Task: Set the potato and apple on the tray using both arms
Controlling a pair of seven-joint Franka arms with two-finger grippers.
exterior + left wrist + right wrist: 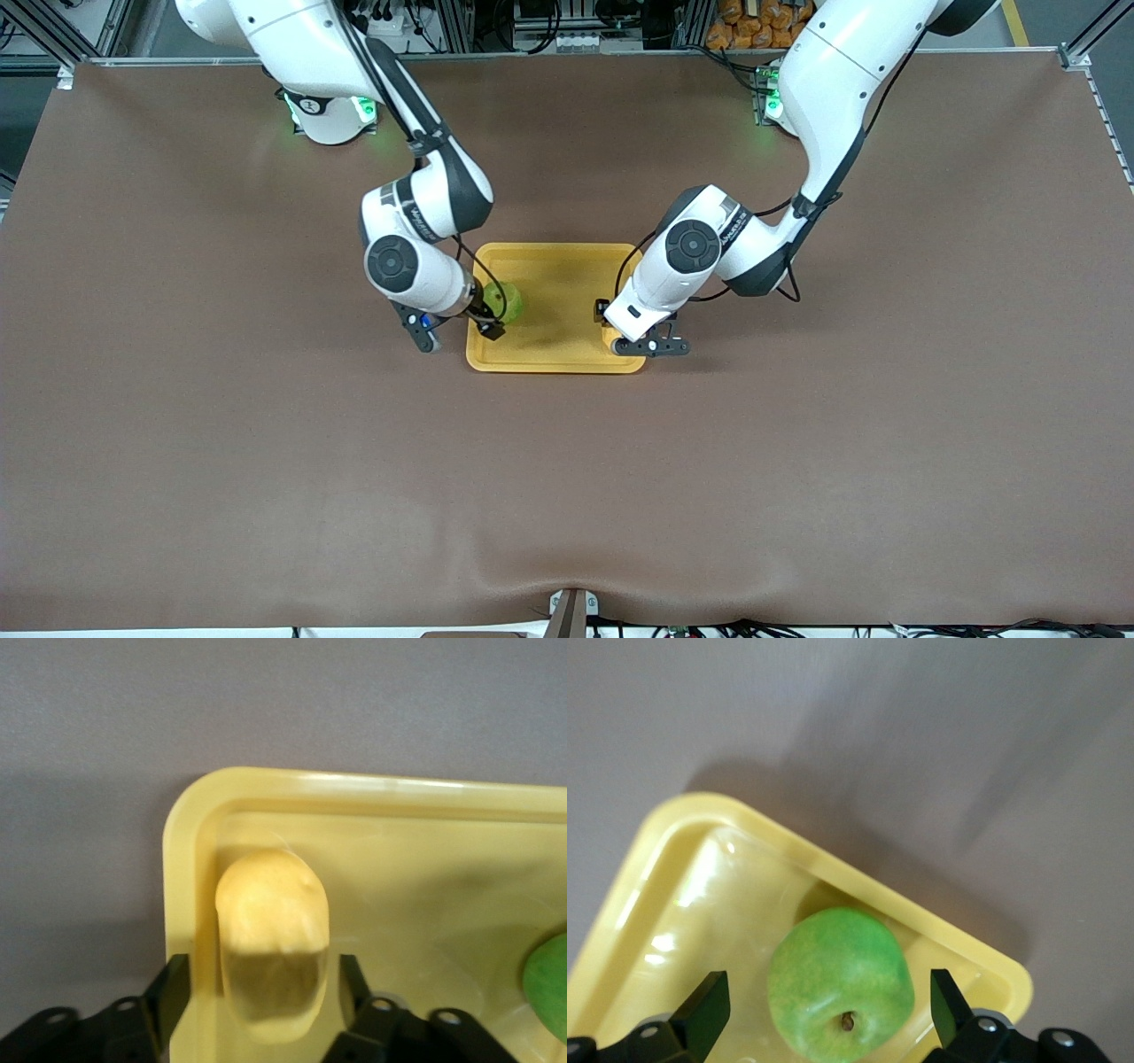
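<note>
The yellow tray (567, 266) lies in the middle of the table. The green apple (508, 301) rests in the tray at the right arm's end. In the right wrist view the apple (842, 983) sits stem dimple up between the fingers of my right gripper (827, 999), which is open with a gap on each side. The yellow potato (273, 939) lies in the tray's corner (190, 815) at the left arm's end, nearer the front camera. My left gripper (261, 981) is open around it, not touching. In the front view the left gripper (620, 330) hides the potato.
The brown table cover (567, 478) stretches around the tray on all sides. The tray's raised rim (673, 842) runs close to both fruits. One left fingertip (173, 988) stands over the rim's outer edge.
</note>
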